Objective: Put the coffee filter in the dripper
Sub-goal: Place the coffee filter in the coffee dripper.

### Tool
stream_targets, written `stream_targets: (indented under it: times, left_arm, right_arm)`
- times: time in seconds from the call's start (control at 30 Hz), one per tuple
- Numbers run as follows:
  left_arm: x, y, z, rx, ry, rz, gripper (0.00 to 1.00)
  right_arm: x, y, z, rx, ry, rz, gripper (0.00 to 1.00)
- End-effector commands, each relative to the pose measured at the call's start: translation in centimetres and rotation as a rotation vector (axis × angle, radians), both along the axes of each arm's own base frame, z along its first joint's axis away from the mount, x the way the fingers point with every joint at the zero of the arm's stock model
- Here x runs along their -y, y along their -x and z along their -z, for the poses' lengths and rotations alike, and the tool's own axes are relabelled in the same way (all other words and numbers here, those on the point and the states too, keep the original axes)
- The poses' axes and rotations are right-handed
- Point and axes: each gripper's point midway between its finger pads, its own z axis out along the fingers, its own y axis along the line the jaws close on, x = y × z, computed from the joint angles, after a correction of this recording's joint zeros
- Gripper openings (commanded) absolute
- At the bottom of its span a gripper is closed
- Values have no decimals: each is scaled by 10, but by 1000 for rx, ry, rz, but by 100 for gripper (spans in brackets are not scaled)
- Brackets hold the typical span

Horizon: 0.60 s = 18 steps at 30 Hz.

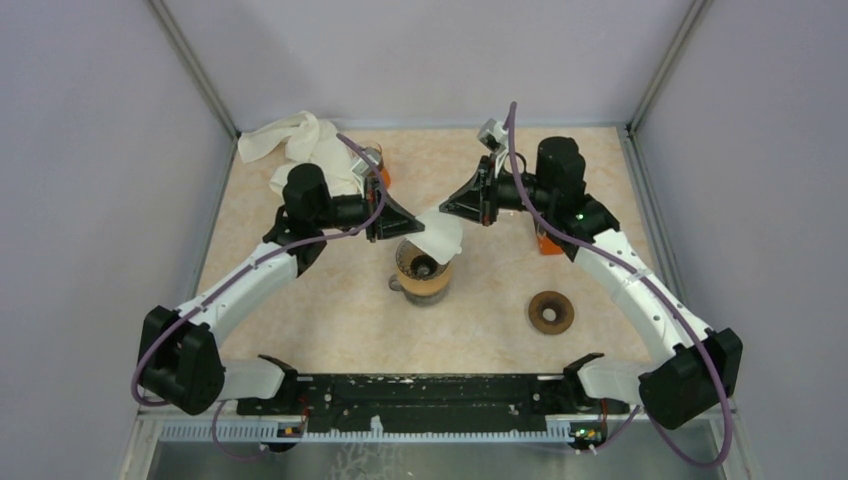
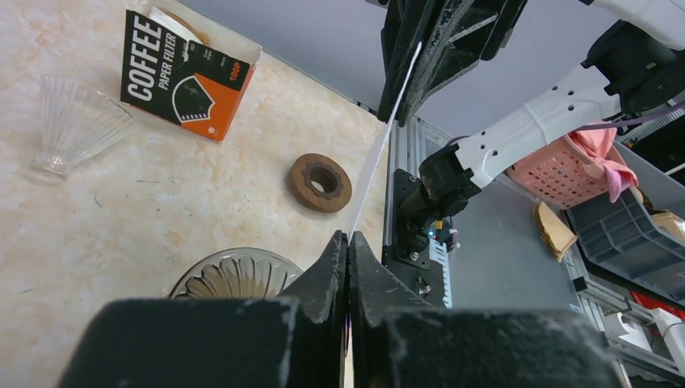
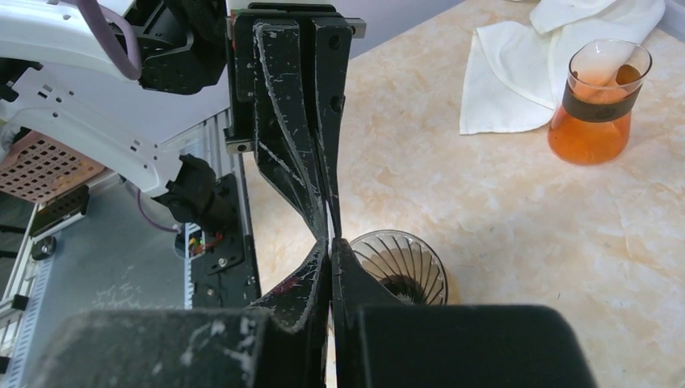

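At centre frame, the left gripper point(image 1: 410, 224) and right gripper point(image 1: 448, 209) each pinch 1 edge of the white paper coffee filter point(image 1: 441, 237) above the ribbed clear glass dripper point(image 1: 406, 264).

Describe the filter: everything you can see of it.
The filter is a thin white paper sheet. It is flat and roughly fan-shaped from above, and shows only as a narrow line edge-on in the left wrist view. It is held off the table over the dripper and is not seated in it. The left tool pinches one edge and the right tool the opposite one.
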Motion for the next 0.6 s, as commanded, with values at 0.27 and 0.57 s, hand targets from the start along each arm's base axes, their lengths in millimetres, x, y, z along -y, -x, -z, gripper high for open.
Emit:
stream_targets:
  times: [0.27, 0.57]
  left_arm:
    - [-15, 10, -16, 42, 82, -54, 0]
    - [-40, 10, -24, 12, 193, -98, 0]
  right_arm:
    - [4, 5, -13, 86, -62, 21, 27]
    - [20, 6, 1, 62, -76, 47, 40]
